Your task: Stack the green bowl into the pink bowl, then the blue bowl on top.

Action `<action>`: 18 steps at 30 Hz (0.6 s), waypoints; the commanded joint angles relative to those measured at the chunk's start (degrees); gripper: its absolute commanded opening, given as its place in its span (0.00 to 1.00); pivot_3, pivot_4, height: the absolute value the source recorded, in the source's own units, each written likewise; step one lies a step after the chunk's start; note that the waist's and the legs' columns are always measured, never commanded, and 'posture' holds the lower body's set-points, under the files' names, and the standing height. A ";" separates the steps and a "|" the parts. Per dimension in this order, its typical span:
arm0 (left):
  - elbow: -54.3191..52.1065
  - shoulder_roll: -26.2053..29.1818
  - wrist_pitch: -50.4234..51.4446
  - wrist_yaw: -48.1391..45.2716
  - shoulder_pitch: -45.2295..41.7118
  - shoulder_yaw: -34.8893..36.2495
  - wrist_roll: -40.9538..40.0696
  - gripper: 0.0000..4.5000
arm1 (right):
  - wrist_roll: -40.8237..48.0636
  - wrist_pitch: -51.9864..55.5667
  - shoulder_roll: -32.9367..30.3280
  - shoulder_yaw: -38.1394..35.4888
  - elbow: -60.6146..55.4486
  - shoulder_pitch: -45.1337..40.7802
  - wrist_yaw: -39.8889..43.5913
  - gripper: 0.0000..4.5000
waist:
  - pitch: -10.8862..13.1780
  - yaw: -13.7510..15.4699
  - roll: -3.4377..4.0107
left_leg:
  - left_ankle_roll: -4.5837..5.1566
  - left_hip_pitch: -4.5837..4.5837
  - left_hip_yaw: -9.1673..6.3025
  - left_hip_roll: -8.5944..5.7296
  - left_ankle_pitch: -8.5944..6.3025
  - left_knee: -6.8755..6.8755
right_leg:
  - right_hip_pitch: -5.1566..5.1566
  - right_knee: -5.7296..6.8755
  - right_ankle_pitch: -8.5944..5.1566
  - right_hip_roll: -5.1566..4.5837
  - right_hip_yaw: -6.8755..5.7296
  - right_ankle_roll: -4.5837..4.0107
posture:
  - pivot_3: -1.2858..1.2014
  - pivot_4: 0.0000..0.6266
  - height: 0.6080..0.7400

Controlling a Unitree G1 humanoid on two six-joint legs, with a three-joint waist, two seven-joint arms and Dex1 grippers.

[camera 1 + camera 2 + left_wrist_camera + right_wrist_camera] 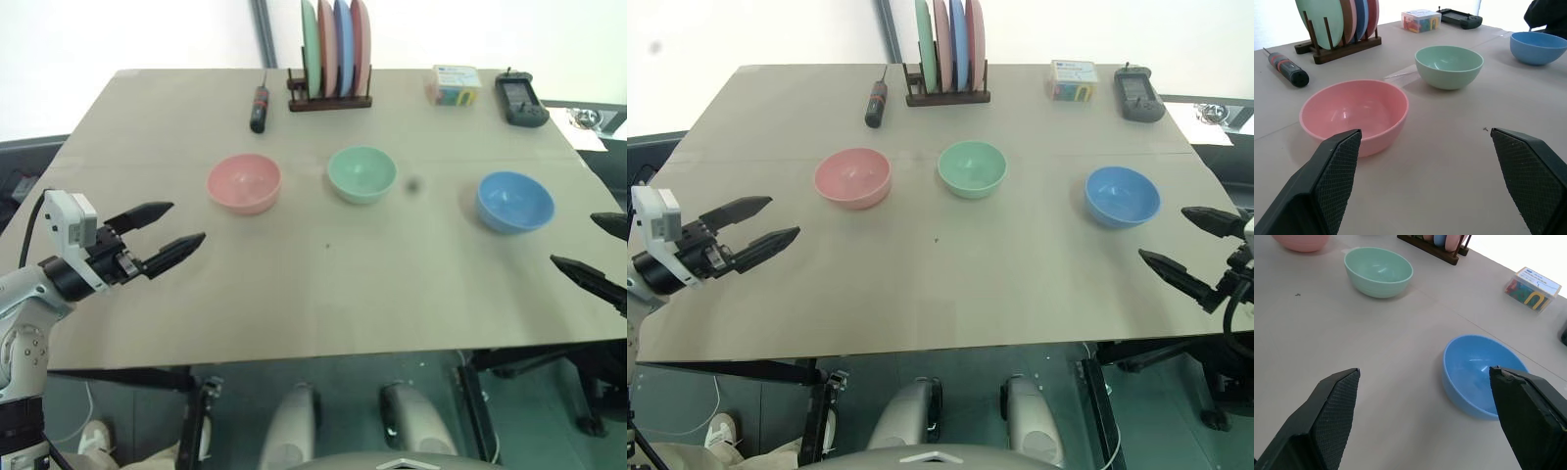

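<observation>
Pink bowl point(244, 182), green bowl point(361, 173), blue bowl point(515, 201) sit apart in row on counter point(323, 294), green in middle. No stacking done yet. Left tool point(165, 232) spread wide, empty, near pink bowl. Right tool point(1181, 244) spread wide, empty, near blue bowl. Green into pink first, then blue.

Left gripper point(168, 228) and right gripper point(1185, 241): both 2-finger black jaws wide open, empty, pointing inward, roughly level.

Three bowls point(362, 174) — four plates point(335, 44)
</observation>
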 commanded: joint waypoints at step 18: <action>-16.59 0.82 15.04 26.22 -8.12 -11.91 15.95 1.00 | -4.76 -2.98 4.00 25.50 -1.69 -19.62 -8.13 0.98 | 0.00 -0.10 -0.01 | 0.01 0.03 -0.07 0.00 0.01 0.22 | 0.10 0.10 0.05 0.06 0.00 0.06 | 0.52 0.24 1.00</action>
